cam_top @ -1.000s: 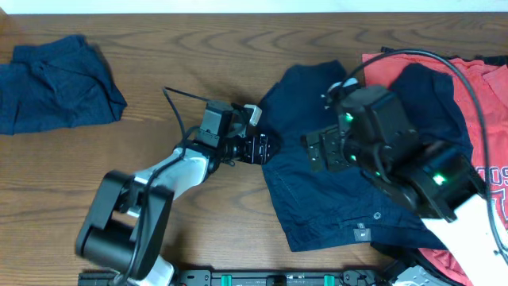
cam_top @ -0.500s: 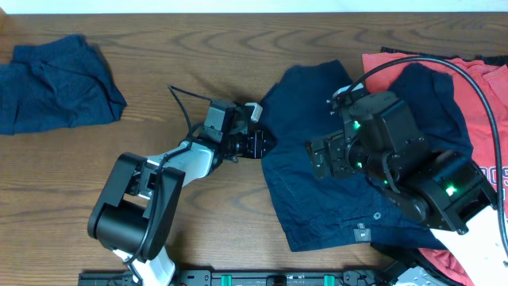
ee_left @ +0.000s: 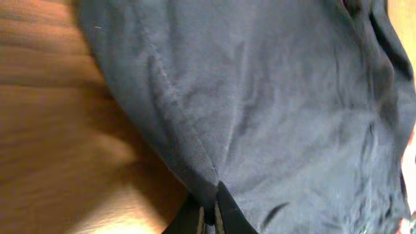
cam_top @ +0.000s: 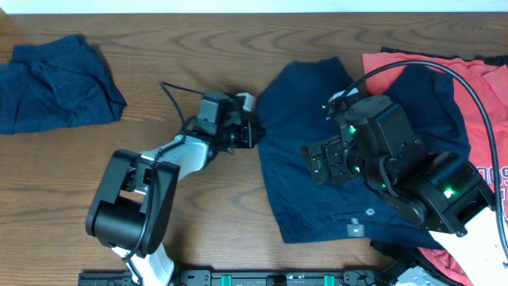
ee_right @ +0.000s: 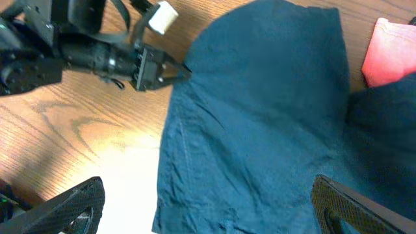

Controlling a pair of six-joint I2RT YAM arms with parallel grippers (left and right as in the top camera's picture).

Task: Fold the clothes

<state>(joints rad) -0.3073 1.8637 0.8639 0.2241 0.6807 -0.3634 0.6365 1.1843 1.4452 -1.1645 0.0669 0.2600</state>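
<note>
Navy T-shirt (cam_top: 305,103) on the bench (cam_top: 198,48): all our views show the left gripper (ee_left: 209,220) with jaws pinching its hem; the right gripper (ee_right: 208,208) hovers above it, jaws spread.

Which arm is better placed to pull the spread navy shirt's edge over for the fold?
Left, probably. The left gripper is shut on the navy shirt at the edge facing its own arm, while the right gripper hangs open above the shirt's middle, holding nothing.
</note>
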